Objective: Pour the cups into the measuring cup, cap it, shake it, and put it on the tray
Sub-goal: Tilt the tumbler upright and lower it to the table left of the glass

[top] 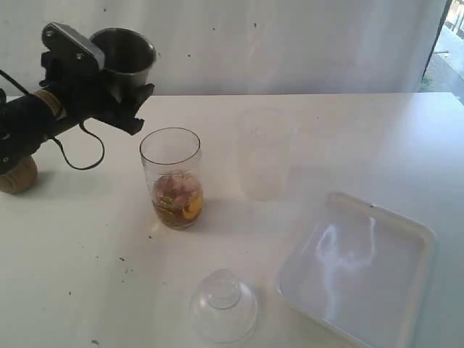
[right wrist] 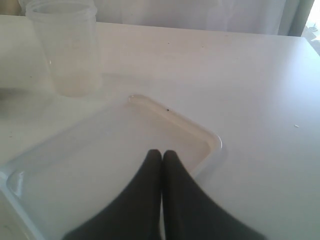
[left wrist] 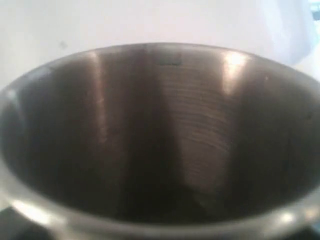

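**Steel tumbler was held raised beside the measuring cup**
The shiny tapered steel tumbler [top: 125,58] was gripped in the left pincer [top: 119,90]. The tall clear plastic measuring cup [top: 172,177] stood partly filled on the tabletop. The right pincer [right wrist: 162,160] was shut, empty. Capping, shaking and traying were judged outstanding.

Part-filled measuring cup [top: 172,177] stands upright, steel tumbler [top: 129,56] aloft near it.

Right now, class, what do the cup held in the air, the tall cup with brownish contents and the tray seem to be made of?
The held cup looks like steel, brushed inside: grey with bright glints and fine rings. The tall cup is clear, probably plastic, perhaps glass: its contents show through. The tray seems glossy white plastic: light streaks reflect off its floor.
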